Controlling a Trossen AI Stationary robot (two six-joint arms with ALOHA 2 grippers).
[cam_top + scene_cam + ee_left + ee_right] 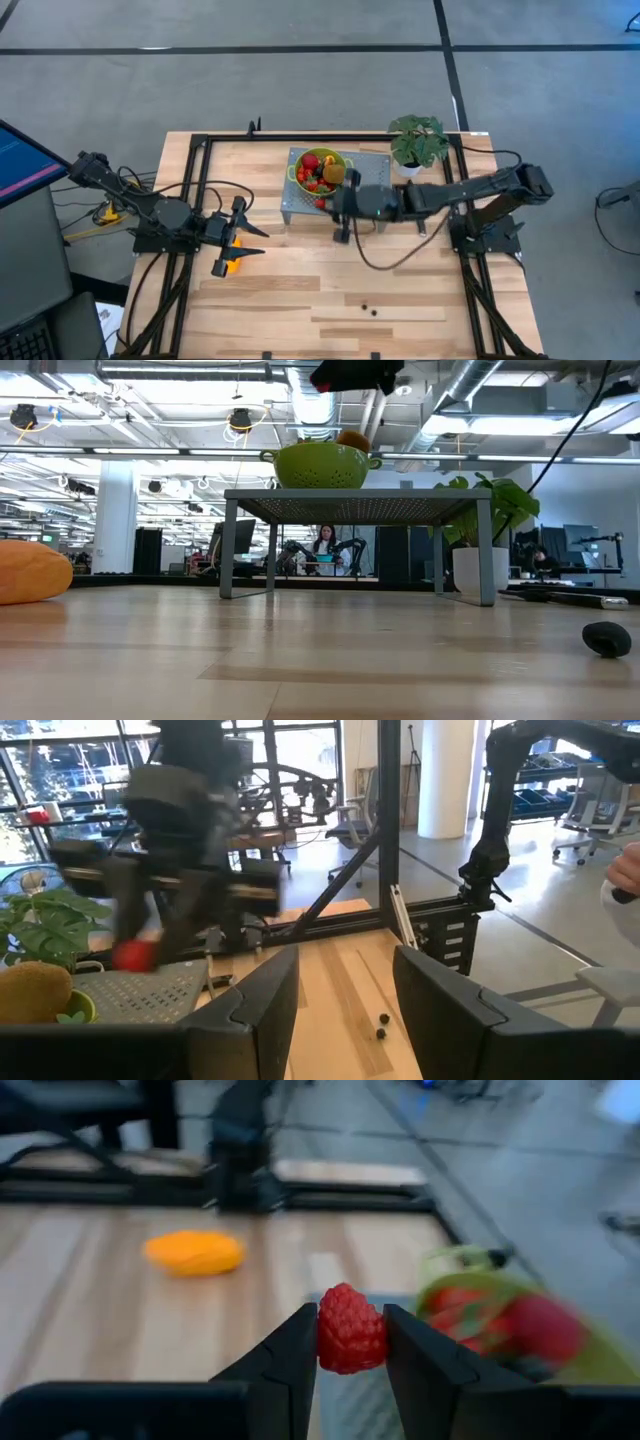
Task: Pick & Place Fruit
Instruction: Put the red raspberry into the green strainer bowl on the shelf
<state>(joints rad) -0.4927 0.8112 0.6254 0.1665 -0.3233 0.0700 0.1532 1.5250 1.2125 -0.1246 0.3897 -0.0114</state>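
Observation:
A red raspberry-like berry [350, 1330] sits between the fingers of my right gripper [328, 204], which is shut on it just beside a green colander [320, 170] of red fruit and a kiwi [35, 990]. The colander stands on a grey perforated stand [300, 205]. A long orange fruit [231, 265] lies on its side on the table at the left. My left gripper [345, 990] hovers open just beyond that fruit, touching nothing. Two dark berries [370, 304] lie on the table near the front. My right gripper pinches the red berry [350, 1330] between its two fingers [300, 1350], one on each side of it. It comes roughly level from the table's right. The berry [133, 955] is lifted clear above the stand's near part, beside the colander.
A potted leafy plant [418, 140] stands at the stand's right far corner. A black frame rail [200, 160] runs round the table top. Bare wood lies between the orange fruit and the dark berries. A person [325, 545] sits far back in the room.

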